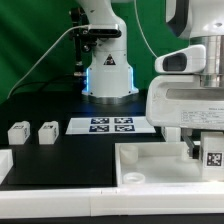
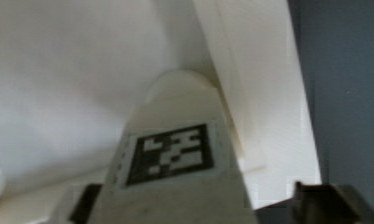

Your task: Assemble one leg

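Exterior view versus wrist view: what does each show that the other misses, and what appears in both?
Only the exterior view shows the marker board, two small white blocks on the black table and the arm's base. Only the wrist view shows a close look at the tag on the leg, with dark fingers at the frame's edge. Both show the white tray and that tagged leg at the gripper; whether it is clamped is unclear.
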